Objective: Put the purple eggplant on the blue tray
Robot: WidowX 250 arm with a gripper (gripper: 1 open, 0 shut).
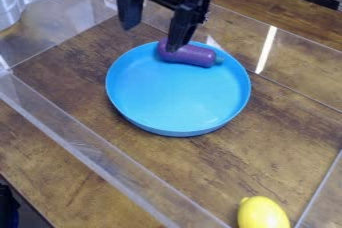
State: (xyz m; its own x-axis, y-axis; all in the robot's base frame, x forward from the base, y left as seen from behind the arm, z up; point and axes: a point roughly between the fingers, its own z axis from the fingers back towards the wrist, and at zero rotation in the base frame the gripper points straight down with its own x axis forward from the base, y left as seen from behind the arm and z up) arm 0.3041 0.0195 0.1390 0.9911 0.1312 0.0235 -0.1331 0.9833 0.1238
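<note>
Soft, low-resolution view; glare on clear panels

The purple eggplant [191, 55] is seen as a small, smooth, glossy oblong with rounded ends. It lies on its side inside the blue tray [160, 122], at the far edge of the dish, close against the raised rim, its long axis running roughly along that rim. Its left end is partly hidden from the camera.

The blue tray is a large, round, bright blue dish with a shallow raised rim. It sits flat near the middle of the view. Its floor is otherwise bare.
</note>
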